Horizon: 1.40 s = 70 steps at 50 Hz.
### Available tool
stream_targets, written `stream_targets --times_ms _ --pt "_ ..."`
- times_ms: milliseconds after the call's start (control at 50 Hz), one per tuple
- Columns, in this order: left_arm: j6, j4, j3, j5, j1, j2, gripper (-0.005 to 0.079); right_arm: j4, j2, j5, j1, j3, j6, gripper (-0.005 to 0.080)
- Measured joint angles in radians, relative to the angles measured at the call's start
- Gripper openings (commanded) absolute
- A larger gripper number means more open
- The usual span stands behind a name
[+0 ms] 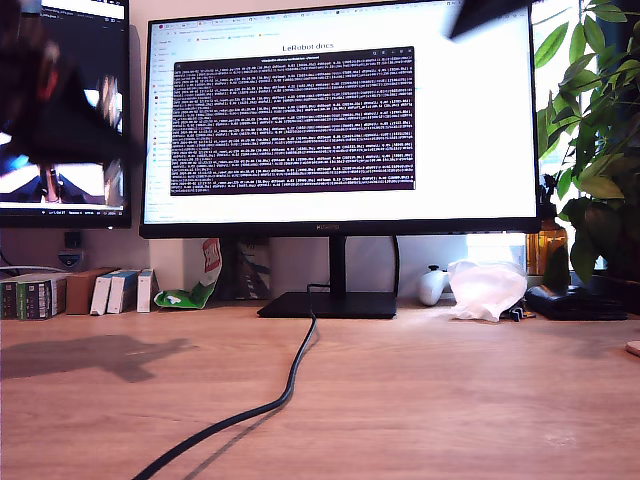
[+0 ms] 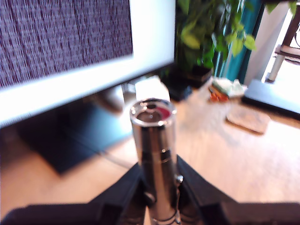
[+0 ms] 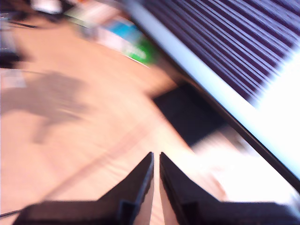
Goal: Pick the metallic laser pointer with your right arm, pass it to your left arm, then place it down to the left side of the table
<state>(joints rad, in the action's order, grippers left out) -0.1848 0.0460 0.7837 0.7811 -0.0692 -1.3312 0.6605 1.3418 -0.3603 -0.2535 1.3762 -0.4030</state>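
The metallic laser pointer (image 2: 154, 145), a shiny silver cylinder with its dark lens end facing the camera, stands between the black fingers of my first gripper (image 2: 160, 165), which is shut on it above the table (image 2: 234, 159). My second gripper (image 3: 156, 154) is shut with only a thin slit between its pointed fingers and nothing in it, high over the table (image 3: 70, 140). In the exterior view the pointer is out of sight. A blurred black arm with a red part (image 1: 50, 90) shows at that view's upper left, and a dark tip (image 1: 485, 15) at its top right.
A large monitor (image 1: 340, 120) on a black stand base (image 1: 330, 305) fills the back, with a second screen (image 1: 60, 180) beside it. A thick black cable (image 1: 270, 400) crosses the desk. Boxes (image 1: 70, 293), a green packet (image 1: 190, 295), white plastic (image 1: 487, 288) and a plant (image 1: 595, 130) line the rear.
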Motion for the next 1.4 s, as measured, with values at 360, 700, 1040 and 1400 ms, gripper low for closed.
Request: stream_targets --times_ms 360,700,1040,1400 --pt "-0.008 0.21 0.0 -0.217 0.001 0.0 -0.0022 -0.145 -0.058 0.292 0.016 -0.103 0.182 -0.0013" --pt "-0.008 0.297 0.001 -0.304 0.005 0.0 -0.0022 -0.273 -0.298 0.466 0.041 -0.403 0.22 -0.0013" --pt "-0.002 0.362 0.031 -0.335 0.013 -0.089 -0.0022 -0.315 -0.5 0.499 0.22 -0.689 0.22 -0.0013" --pt "-0.001 0.606 0.261 -0.348 0.013 -0.381 -0.0022 -0.317 -0.621 0.491 0.232 -0.706 0.219 -0.0013"
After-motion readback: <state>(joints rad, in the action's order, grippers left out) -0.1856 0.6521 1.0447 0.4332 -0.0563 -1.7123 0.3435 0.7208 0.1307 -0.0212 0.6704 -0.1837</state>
